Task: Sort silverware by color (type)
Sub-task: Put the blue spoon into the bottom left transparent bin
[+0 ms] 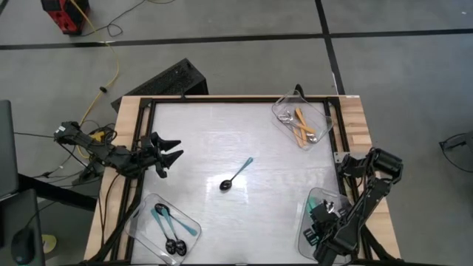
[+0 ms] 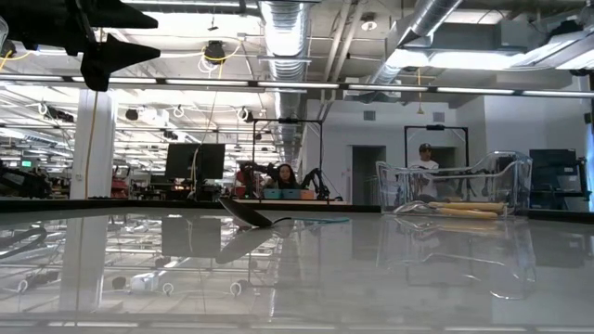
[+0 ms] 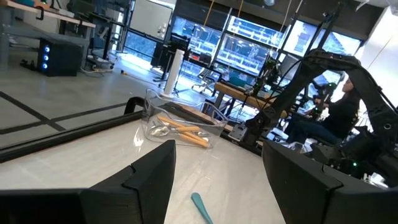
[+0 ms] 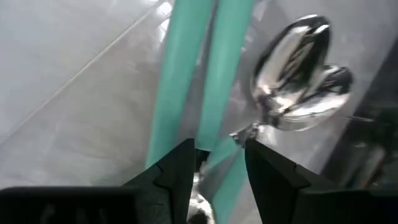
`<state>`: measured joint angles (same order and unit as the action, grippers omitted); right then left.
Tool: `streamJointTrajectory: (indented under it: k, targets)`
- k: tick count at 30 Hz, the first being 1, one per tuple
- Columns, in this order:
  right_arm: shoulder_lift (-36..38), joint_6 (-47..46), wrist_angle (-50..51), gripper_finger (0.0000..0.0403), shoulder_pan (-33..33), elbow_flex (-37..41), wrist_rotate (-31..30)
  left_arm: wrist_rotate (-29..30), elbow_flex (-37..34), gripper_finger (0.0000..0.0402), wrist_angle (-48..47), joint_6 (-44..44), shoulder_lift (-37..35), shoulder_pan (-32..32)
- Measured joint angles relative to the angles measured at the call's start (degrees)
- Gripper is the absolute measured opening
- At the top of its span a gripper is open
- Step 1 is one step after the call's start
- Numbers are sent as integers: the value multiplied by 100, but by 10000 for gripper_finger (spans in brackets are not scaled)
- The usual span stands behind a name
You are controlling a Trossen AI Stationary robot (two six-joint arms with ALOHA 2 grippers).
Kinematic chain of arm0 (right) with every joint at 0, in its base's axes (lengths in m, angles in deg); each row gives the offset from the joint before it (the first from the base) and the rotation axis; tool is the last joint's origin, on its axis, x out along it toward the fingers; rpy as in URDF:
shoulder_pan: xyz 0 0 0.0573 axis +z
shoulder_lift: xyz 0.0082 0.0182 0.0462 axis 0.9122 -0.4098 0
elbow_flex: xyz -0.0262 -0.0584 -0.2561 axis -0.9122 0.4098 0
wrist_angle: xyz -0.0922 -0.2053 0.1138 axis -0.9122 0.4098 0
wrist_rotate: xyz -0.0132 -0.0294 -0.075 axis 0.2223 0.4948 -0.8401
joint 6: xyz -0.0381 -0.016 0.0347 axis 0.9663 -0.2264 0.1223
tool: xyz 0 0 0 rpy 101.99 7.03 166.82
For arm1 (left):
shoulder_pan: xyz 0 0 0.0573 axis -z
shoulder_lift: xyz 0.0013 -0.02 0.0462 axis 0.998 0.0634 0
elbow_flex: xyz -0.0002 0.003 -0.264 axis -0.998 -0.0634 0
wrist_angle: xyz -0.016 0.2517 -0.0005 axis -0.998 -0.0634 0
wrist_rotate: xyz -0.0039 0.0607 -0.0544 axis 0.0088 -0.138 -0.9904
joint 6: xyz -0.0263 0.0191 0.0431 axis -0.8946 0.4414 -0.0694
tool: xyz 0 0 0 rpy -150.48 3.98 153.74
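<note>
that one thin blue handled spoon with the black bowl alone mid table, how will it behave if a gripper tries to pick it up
The thin blue-handled spoon with the black bowl looks slim and light, so it probably lifts easily. It lies flat on the glossy white tabletop, so fingers may skid it sideways before closing. Resting on its rounded bowl, it could pivot or rock if nudged off-centre.

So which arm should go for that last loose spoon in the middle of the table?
Probably the left. The left gripper hovers open over the table, facing the blue-handled spoon, on the side of the tray of matching spoons. The right gripper is down in its own tray among teal-handled spoons.
</note>
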<state>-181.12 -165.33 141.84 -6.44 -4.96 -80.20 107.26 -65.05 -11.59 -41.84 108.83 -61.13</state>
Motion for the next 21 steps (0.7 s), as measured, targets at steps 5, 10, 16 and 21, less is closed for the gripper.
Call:
streamJointTrajectory:
  k: [5, 10, 16, 21]
  targets:
    - [188, 18, 188, 160, 0, -145, -149, 0, 0, 226, 0, 4, 0, 0]
    - [373, 145, 374, 156, 0, -216, -167, -2, 0, 226, 2, 7, 0, 0]
    - [785, 249, 512, 155, -2, -216, -165, -2, 0, 226, 2, 4, 1, 0]
    - [1256, 715, 509, 154, -68, -218, -258, -2, 0, 226, 2, 4, 2, 0]
